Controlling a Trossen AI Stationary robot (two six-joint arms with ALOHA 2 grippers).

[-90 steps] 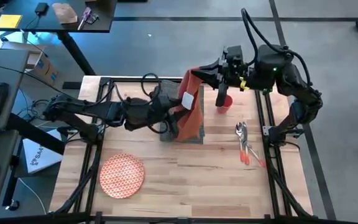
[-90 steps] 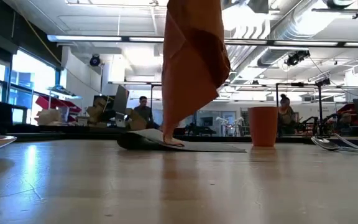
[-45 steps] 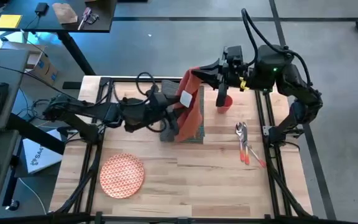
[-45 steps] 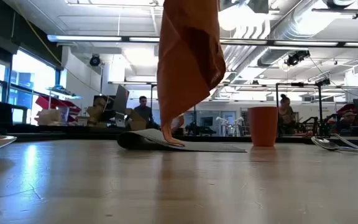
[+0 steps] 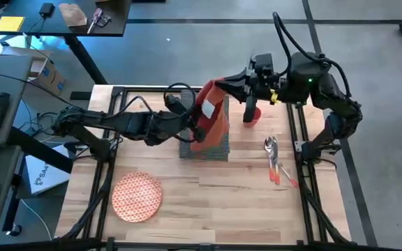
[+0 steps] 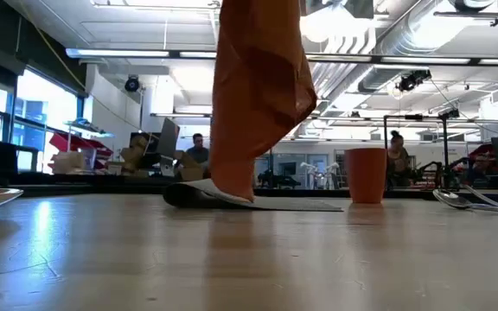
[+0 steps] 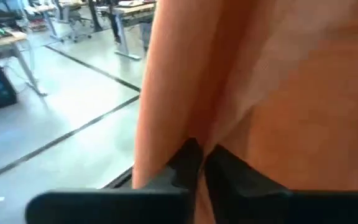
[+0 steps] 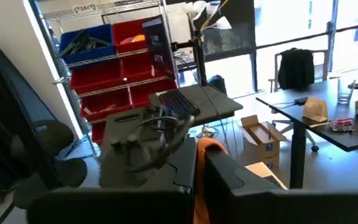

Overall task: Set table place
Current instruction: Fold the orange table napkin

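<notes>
Pinching the napkin [image 5: 211, 115] in both claws: left gripper [image 7: 196, 163] and right gripper [image 5: 218, 86] each clamp it above the placemat [image 5: 218, 148]. White tag [image 5: 207, 110] unreadable. Cup [image 6: 366, 175] contents unseen; plate [image 5: 137, 196] near the table [image 5: 208, 202] front edge.

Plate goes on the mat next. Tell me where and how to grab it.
Grip the plate at its rim, on the edge nearest the left arm, coming in low from the side. It lies flat on the table with its rim raised, as the low view shows, so a claw can pinch there.
</notes>
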